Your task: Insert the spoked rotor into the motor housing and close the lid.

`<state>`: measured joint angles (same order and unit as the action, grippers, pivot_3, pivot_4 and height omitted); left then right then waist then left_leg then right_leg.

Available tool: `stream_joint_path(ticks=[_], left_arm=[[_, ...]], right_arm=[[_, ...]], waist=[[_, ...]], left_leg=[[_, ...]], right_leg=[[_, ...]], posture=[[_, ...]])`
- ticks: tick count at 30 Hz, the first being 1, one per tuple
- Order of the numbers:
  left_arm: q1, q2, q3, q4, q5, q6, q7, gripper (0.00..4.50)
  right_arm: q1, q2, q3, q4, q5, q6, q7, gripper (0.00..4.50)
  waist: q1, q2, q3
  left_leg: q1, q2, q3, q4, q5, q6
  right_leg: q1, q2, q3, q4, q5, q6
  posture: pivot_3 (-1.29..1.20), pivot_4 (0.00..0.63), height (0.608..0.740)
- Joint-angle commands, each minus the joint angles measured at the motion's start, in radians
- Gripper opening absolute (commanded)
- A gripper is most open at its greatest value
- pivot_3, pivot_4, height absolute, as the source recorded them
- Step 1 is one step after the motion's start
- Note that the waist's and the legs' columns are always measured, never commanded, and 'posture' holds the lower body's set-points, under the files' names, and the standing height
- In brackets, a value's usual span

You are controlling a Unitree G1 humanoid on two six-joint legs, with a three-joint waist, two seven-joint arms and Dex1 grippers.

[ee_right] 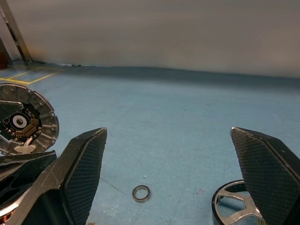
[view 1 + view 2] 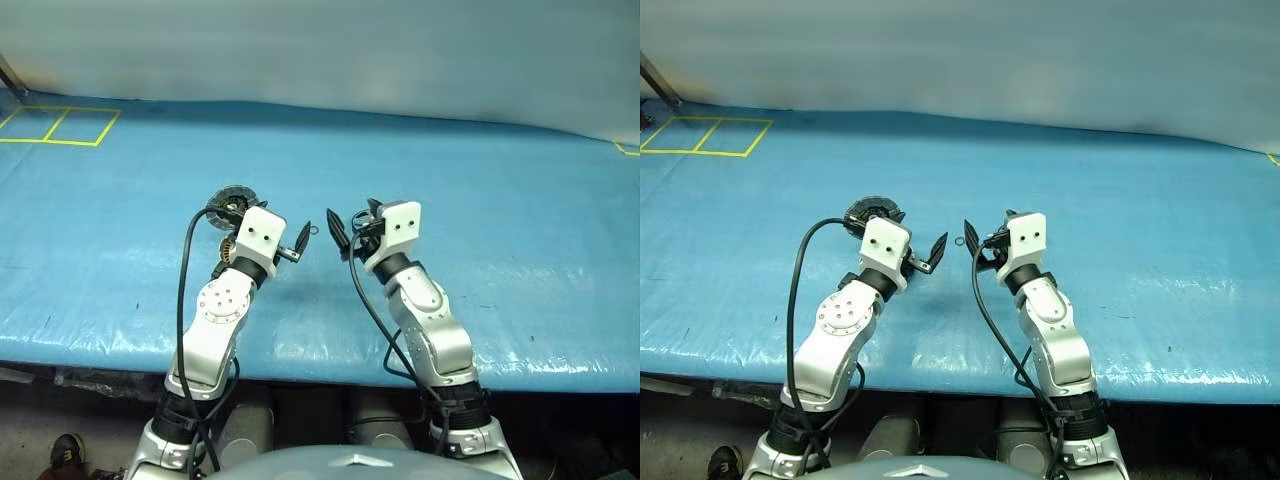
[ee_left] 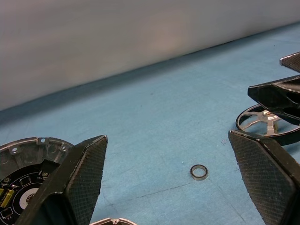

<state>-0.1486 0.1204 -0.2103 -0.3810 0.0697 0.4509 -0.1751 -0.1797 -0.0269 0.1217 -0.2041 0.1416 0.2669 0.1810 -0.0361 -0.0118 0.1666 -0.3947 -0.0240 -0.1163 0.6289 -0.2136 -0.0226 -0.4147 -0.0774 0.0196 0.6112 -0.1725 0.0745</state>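
Blue tarp-covered bench under us: both our grippers, left and right, hang spread wide, holding nothing. Between them lies a small metal ring. Black-rimmed, silver-spoked rotor sits by the right gripper; round silver-grey motor housing by the left.

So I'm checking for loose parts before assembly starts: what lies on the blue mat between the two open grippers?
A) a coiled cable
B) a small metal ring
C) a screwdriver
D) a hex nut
B: a small metal ring lies flat on the blue mat, apart from the spoked rotor.
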Motion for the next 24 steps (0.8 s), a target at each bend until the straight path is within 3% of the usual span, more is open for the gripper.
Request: stream_joint_path(ticks=[1, 24], left_arm=[[-0.013, 0.001, -0.009, -0.01, 0.013, -0.026, 0.002, 4.5], [-0.013, 0.003, -0.01, 0.01, 0.047, -0.05, 0.005, 4.5]], right_arm=[[-0.02, 0.004, 0.004, -0.013, -0.011, -0.031, 0.001, 4.46], [-0.029, 0.003, 0.008, 0.006, -0.039, -0.048, 0.004, 4.46]], waist=[[0.0, 0.0, 0.0], [0.0, 0.0, 0.0]], left_leg=[[0.0, 0.0, 0.0, 0.0, 0.0, 0.0], [0.0, 0.0, 0.0, 0.0, 0.0, 0.0]], right_leg=[[0.0, 0.0, 0.0, 0.0, 0.0, 0.0], [0.0, 0.0, 0.0, 0.0, 0.0, 0.0]], posture=[[0.0, 0.15, 0.74], [0.0, 0.15, 0.74]])
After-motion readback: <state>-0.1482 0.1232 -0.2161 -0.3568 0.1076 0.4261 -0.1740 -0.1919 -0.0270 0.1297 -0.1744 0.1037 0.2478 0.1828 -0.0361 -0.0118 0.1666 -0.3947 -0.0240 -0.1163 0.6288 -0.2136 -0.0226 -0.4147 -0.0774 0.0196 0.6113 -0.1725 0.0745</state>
